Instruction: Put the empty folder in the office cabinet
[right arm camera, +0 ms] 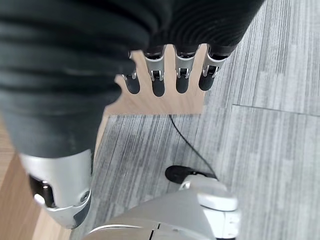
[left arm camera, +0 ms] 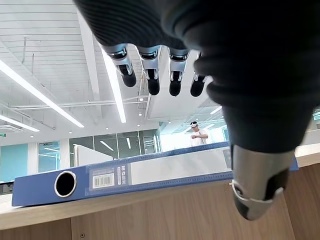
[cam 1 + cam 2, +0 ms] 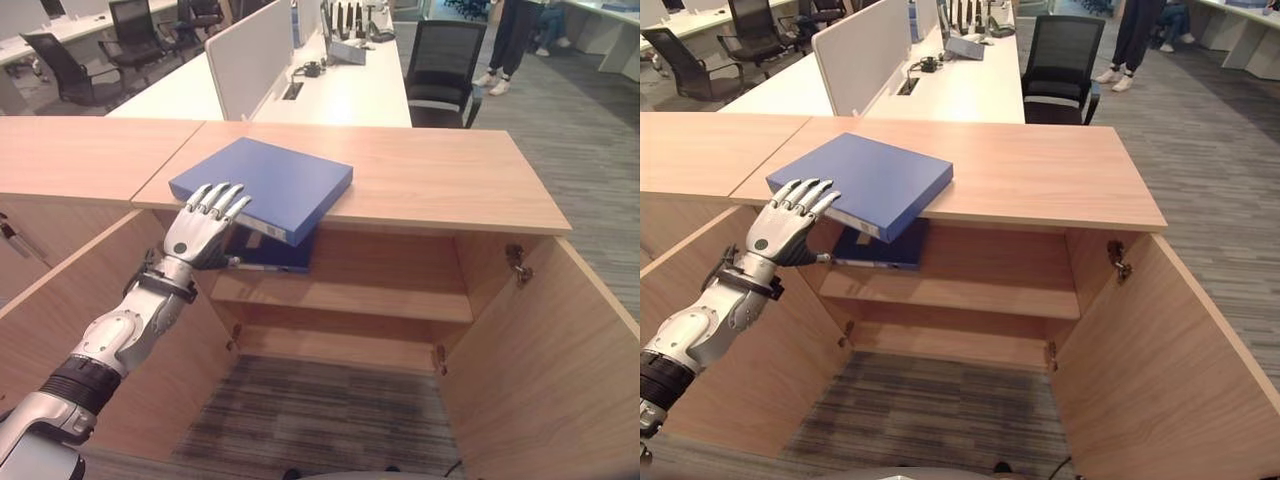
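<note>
Blue lever-arch folder (image 3: pixel 268 185) lying flat on the wooden top (image 3: pixel 430 175) of the open office cabinet, one corner overhanging the front edge; spine with a round finger hole and a white barcode label, print too small to read. Left hand (image 3: pixel 200 232) raised before that corner, fingers (image 3: pixel 222 200) straight and slightly spread, holding nothing. Right hand (image 1: pixel 65 150) above grey carpet (image 1: pixel 270 140), fingers relaxed and empty; second dark-blue binder (image 3: pixel 275 255) on the upper shelf, mostly hidden.
</note>
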`<state>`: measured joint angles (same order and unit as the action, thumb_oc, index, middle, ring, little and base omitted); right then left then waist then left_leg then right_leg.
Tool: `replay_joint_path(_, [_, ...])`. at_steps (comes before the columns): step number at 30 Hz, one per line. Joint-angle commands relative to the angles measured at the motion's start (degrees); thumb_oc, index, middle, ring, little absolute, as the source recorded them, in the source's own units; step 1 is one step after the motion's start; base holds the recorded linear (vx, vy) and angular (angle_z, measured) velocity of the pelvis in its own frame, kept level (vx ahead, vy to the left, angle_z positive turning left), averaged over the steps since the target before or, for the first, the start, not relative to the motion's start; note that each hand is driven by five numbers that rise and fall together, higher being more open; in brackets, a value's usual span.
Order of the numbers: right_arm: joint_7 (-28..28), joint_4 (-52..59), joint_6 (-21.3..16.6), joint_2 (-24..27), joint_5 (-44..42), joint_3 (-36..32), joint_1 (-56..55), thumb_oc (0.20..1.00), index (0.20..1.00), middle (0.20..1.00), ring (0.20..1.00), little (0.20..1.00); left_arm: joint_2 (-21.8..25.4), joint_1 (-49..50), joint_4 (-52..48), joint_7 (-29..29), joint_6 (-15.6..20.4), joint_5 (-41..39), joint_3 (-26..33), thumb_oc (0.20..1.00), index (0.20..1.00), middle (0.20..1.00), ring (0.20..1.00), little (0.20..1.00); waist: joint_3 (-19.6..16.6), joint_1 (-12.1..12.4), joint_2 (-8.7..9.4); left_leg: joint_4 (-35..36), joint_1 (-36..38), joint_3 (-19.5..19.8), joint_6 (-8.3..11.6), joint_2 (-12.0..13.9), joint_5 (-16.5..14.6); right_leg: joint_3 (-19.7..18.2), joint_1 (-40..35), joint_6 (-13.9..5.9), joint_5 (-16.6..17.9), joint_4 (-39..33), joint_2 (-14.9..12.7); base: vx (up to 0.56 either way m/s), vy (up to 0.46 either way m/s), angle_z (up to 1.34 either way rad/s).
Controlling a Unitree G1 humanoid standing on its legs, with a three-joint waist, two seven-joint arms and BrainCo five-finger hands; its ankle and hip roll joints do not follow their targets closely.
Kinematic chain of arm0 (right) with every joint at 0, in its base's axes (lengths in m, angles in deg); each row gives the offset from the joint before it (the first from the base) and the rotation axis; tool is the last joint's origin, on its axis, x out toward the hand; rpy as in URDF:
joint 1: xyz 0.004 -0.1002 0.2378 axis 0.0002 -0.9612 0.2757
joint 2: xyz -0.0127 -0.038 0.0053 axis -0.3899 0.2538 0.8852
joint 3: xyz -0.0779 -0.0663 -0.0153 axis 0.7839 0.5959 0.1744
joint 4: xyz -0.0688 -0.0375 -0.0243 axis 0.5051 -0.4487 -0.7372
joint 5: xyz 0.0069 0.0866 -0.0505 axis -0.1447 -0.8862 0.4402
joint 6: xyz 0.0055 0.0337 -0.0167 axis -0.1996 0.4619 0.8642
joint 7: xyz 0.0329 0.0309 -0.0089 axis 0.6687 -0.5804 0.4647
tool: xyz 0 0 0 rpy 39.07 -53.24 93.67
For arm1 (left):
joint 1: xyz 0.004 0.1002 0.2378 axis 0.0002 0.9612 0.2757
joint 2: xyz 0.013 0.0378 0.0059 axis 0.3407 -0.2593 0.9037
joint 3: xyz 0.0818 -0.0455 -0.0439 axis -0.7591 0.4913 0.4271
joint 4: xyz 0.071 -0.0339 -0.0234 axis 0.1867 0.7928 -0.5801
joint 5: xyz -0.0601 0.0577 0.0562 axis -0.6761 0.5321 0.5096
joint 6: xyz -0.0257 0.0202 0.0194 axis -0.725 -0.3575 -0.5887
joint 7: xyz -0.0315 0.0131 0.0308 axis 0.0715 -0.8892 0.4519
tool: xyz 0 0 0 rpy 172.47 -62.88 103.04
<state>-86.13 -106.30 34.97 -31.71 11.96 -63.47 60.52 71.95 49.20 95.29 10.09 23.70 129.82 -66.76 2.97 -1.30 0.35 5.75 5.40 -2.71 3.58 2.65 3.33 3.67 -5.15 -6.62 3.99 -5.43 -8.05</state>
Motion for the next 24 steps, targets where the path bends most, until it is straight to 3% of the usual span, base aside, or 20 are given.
replay_joint_path(1, [-0.72, -1.63, -0.42, 2.21, 1.72, 0.36, 4.01, 1.000, 1.000, 1.000, 1.000, 1.000, 0.35, -12.39, 3.56, -0.76, -1.16, 0.10, 0.44, 1.000, 1.000, 1.000, 1.000, 1.000, 2.70, -0.48, -0.48, -0.75, 2.45, 1.97, 0.46, 1.54, -5.83, 0.49, -3.25, -3.17, -5.65, 1.83, -0.68, -0.04, 0.010, -0.01])
replay_joint_path(24, [-1.10, -1.85, -0.40, 2.88, 1.82, 0.43, 4.16, 1.000, 1.000, 1.000, 1.000, 1.000, -0.07, -19.85, 10.24, -0.53, -2.72, -0.31, -5.01, 1.000, 1.000, 1.000, 1.000, 1.000, 2.69, -2.12, -0.71, -0.75, 3.34, 0.72, 0.32, 1.55, -6.90, -0.39, -3.29, -3.59, -6.07, 2.08, -0.76, 0.01, 0.002, -0.02])
